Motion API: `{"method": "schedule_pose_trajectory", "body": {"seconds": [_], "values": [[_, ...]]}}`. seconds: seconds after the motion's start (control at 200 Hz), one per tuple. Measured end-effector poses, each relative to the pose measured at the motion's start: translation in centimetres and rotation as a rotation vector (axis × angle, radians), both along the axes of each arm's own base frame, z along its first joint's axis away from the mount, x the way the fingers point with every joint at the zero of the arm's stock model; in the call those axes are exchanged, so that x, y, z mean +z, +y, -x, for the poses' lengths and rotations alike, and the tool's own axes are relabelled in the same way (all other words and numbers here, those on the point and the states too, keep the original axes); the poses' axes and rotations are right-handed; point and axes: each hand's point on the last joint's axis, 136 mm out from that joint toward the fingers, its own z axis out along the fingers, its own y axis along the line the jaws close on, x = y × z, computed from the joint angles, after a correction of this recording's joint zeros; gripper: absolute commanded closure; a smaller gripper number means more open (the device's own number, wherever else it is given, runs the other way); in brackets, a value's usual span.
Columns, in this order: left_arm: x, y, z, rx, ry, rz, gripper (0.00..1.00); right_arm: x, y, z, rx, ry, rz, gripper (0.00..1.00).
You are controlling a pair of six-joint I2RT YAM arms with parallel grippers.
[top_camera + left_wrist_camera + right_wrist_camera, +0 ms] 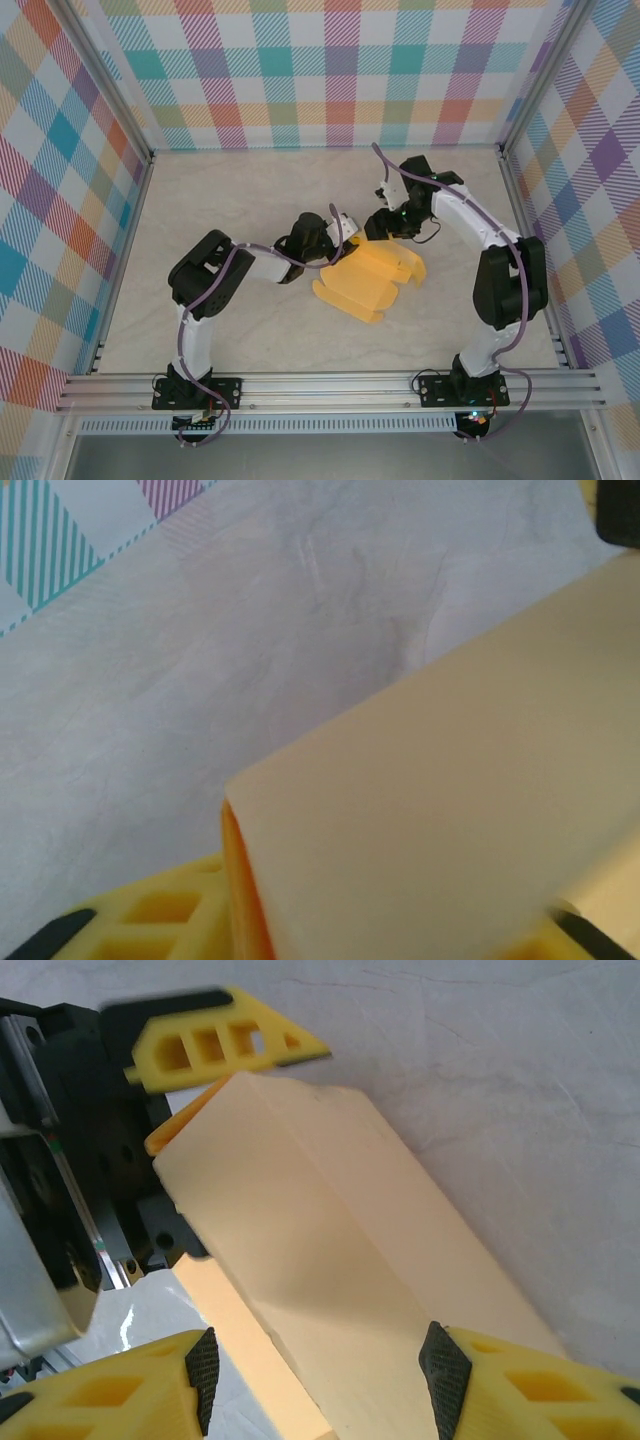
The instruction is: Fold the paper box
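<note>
Lab robot cell: aluminium-profile frame [330,385], plaid backdrop walls [330,70], marble-look table [250,190].

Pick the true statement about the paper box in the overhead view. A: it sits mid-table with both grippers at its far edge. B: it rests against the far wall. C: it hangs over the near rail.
A: the paper box is mid-table, away from the wall and the rail, with the left gripper and the right gripper both at its far edge.
</note>
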Motion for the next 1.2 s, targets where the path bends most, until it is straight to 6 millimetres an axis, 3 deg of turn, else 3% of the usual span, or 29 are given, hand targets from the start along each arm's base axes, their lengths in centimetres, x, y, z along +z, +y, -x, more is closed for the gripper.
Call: {"method": "schedule_pose_trajectory", "body": {"seconds": [0.09,0.32,0.615,0.68,0.825,0.99,1.2], "values": [[-0.5,0.0,-0.1,0.024,-0.006,-0.006,0.61,-0.6,0.0,-0.3,0.0,0.002,0.006,0.42],[0.5,0.6,-1.2,0.117,-0.039,0.034,0.57,-1.2,0.0,-0.5,0.004,0.008,0.014,0.45],[-0.7,2.6,-0.4,0.211,0.013,0.091,0.56,-1.7,0.4,-0.4,0.012,0.004,-0.002,0.47],[-0.8,2.8,-0.4,0.227,0.02,0.103,0.61,-1.7,0.6,-0.3,0.015,0.005,-0.005,0.48],[-0.4,3.0,-0.6,0.251,0.027,0.136,0.86,-1.5,1.2,-0.4,0.017,0.002,-0.03,0.48],[0.2,2.9,-0.8,0.246,0.019,0.162,0.89,-0.8,1.2,-0.4,-0.007,0.012,-0.059,0.48],[1.0,2.2,-0.6,0.209,0.009,0.189,0.89,1.0,-0.3,-1.2,-0.097,0.024,-0.139,0.42]]}}
